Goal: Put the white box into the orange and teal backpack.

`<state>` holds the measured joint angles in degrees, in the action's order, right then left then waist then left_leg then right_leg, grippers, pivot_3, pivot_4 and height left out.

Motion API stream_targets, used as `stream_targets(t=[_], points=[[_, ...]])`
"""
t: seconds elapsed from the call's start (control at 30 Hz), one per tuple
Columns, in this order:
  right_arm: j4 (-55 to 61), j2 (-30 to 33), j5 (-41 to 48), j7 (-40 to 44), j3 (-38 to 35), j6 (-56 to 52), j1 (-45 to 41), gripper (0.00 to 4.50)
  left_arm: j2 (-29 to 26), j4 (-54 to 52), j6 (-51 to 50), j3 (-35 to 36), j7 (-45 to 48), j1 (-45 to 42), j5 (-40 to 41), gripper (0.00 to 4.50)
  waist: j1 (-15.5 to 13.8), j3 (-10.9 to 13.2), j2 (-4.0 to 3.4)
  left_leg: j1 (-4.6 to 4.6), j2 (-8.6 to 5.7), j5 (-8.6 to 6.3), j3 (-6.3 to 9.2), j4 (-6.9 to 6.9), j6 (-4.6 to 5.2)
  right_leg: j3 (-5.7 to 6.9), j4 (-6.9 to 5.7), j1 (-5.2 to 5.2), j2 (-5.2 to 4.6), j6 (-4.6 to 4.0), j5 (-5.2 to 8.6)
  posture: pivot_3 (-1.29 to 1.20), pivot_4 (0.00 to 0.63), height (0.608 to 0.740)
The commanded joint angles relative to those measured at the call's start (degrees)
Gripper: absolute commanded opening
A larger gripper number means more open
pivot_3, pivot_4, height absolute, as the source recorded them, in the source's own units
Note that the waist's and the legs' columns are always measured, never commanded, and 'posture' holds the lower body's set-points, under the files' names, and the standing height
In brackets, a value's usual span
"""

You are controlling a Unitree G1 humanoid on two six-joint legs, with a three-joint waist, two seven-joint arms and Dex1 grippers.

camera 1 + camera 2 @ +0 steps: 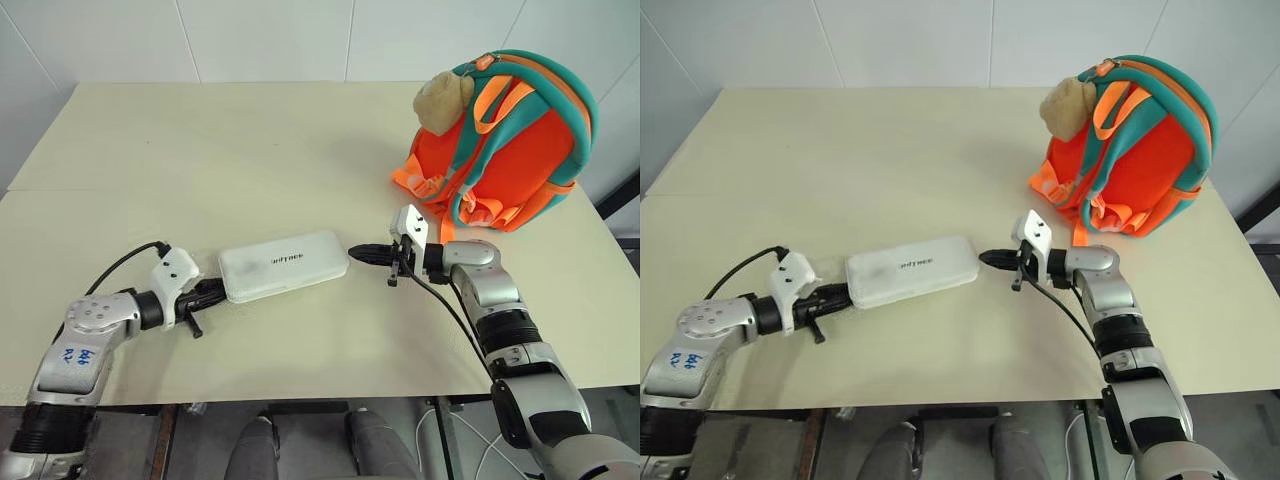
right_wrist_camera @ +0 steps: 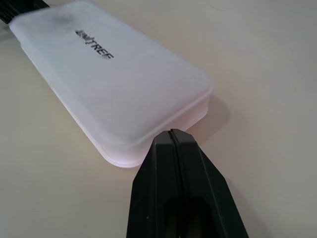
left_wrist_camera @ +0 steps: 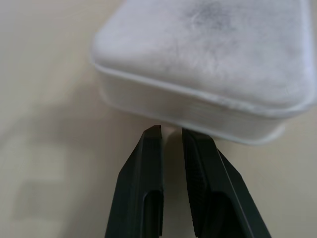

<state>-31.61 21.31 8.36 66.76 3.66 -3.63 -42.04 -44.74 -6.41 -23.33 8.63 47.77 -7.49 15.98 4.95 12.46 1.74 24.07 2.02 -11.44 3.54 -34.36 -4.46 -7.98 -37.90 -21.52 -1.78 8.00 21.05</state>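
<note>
So from the head camera I've got the white box (image 1: pixel 284 265) lying flat on the cream table (image 1: pixel 230 150), a bit below the middle of the frame, long side running left to right. The left gripper (image 1: pixel 213 292) comes in from the lower left and its black fingers are pulled in close, tips right up against the box's left end. The right gripper (image 1: pixel 362 253) points in from the right, fingers pressed together into one point, just beside the box's right end; I can't tell from here if it's actually touching. Neither one is holding anything. The orange and teal backpack (image 1: pixel 510 140) stands in the upper right with the tan plush toy (image 1: pixel 442 98) on its left side, well apart from the box, with bare tabletop between them. Loads of open table across the upper left too, and the near table edge runs along the bottom, just under both arms.

Left wrist camera: the two fingers (image 3: pixel 148 183) stand nearly together with a thin slit between them, tips at the box's rounded end wall.

Right wrist camera: fingers (image 2: pixel 166 178) fully closed, seam shut tight, the tip just in front of the box's near corner. The lid lettering (image 2: pixel 94 44) reads down toward the lower right, and there's bare table along both long sides.
</note>
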Motion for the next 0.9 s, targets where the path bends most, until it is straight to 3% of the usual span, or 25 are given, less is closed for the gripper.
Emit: stream_targets(t=[0.03, 0.2, 0.63, 0.9], points=[[0.4, 0.0, 0.8, -0.6, -0.2, 0.9, -0.6, 0.01, -2.2, -3.0, -1.4, 3.7, 1.1, 1.6, 2.0, 0.7, 0.0, 0.0, 0.0, 0.0, 0.0, 0.0, 0.0, 0.0, 0.0, 0.0, 0.01, 0.0, 0.0, 0.0, 0.0, 0.0, 0.15, 0.74], [-0.4, -0.6, 0.8, -1.1, 0.1, 1.3, -1.1, 0.01, -0.5, -3.5, -1.3, 5.3, -0.3, -0.1, 3.8, 0.7, -0.1, 0.0, 0.0, 0.0, 0.0, 0.0, 0.0, 0.0, 0.0, 0.0, 0.01, 0.0, -0.01, 0.0, 0.0, 0.0, 0.15, 0.74], [3.1, -0.8, 1.7, -1.2, 0.5, -0.4, 1.5, 0.01, 4.4, -1.5, 1.1, 0.1, -1.8, -2.5, 1.4, 0.7, -0.1, 0.0, 0.01, 0.0, 0.0, 0.0, -0.01, -0.01, 0.0, 0.0, 0.01, 0.01, 0.0, 0.0, 0.0, 0.0, 0.15, 0.74], [16.8, 2.7, 5.7, 1.7, 1.3, -10.0, 8.2, 0.01, 5.5, -1.7, 2.0, -2.5, -0.4, -5.5, 0.5, 0.7, -0.4, 0.0, 0.01, 0.03, -0.03, 0.0, 0.03, -0.04, 0.0, 0.01, 0.02, 0.03, -0.01, 0.0, 0.0, 0.0, 0.15, 0.74]])
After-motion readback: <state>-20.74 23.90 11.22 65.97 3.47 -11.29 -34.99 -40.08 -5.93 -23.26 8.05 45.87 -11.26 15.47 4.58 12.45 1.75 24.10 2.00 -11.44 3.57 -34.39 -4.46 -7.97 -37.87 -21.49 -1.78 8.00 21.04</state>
